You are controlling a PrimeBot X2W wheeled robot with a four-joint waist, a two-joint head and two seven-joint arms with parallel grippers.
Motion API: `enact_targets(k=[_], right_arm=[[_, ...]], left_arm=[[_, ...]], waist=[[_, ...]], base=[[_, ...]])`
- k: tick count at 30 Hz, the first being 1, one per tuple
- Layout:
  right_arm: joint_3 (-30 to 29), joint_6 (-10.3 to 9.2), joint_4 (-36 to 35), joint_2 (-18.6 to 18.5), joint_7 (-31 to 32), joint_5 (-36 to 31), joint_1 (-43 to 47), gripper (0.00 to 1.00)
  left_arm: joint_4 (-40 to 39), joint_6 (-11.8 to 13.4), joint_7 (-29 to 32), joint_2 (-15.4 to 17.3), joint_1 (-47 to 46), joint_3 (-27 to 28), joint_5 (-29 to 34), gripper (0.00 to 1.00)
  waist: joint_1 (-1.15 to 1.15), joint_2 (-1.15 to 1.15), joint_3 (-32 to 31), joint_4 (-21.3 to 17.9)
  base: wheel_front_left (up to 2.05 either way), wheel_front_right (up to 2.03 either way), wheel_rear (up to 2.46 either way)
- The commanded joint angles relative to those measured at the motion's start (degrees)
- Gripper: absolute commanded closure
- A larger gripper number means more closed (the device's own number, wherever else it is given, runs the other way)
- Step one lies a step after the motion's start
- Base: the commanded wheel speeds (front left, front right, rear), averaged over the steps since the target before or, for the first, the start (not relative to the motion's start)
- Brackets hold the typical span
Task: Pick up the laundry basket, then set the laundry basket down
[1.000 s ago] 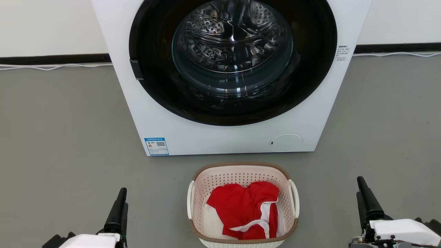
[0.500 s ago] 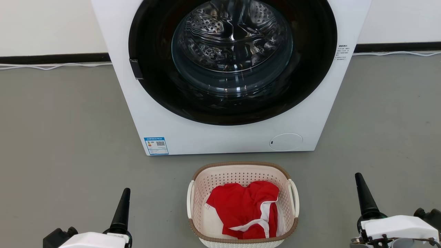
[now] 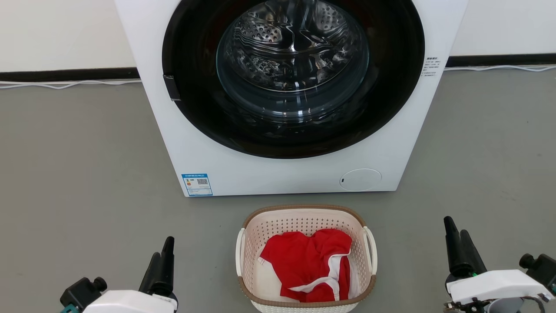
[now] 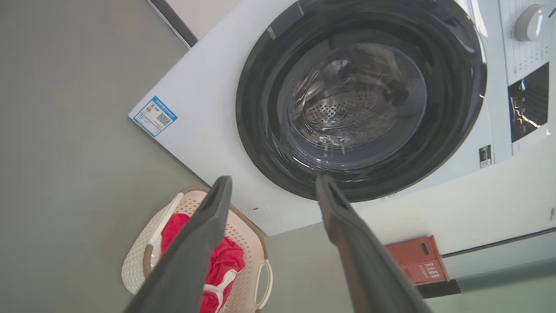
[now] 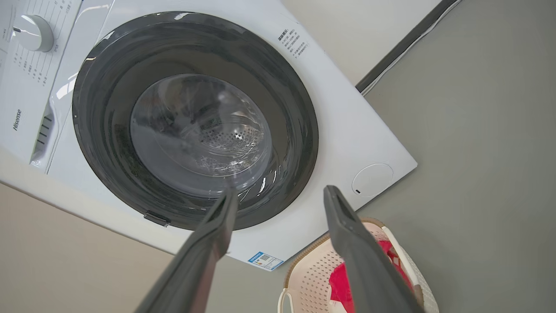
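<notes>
The cream perforated laundry basket (image 3: 304, 224) with a brown rim stands on the grey floor just in front of the washer, with a red and white garment (image 3: 310, 261) lying in it. Its white handles (image 3: 372, 250) are on its left and right sides. My left gripper (image 3: 163, 250) hovers well to the basket's left, and my right gripper (image 3: 455, 227) well to its right. Neither touches the basket. In the left wrist view the left gripper (image 4: 273, 178) is open and empty, with the basket (image 4: 134, 265) below left. In the right wrist view the right gripper (image 5: 280, 190) is open and empty, with the basket (image 5: 312, 269) below right.
A white front-loading washer (image 3: 278, 174) with a dark round door stands close behind the basket. A white cable (image 3: 65, 84) runs along the wall base. In the left wrist view a red crate (image 4: 415, 261) sits beside the washer. Bare grey floor lies on both sides.
Both grippers have drifted a little inward toward the basket, and their wrists have rolled so the right gripper's two fingers now show side by side. The basket has not moved.
</notes>
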Motion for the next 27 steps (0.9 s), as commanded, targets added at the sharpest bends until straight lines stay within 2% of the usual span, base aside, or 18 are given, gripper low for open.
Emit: enact_targets(k=[1,27], right_arm=[[0.92,0.22,-1.67,-0.96,-1.32,-3.01,-2.95,0.0],[2.19,0.31,-0.42,-2.13,-5.53,-22.71,-3.5,0.0]], left_arm=[[-1.74,0.51,-0.82,0.53,-2.16,0.44,3.03,0.0],[-2.34,1.98,-5.02,0.72,-1.77,-0.92,23.58,0.0]], waist=[[0.0,0.0,-0.05,0.01],[0.0,0.0,-0.12,0.36]], base=[[0.0,0.0,0.0],[0.0,0.0,0.0]])
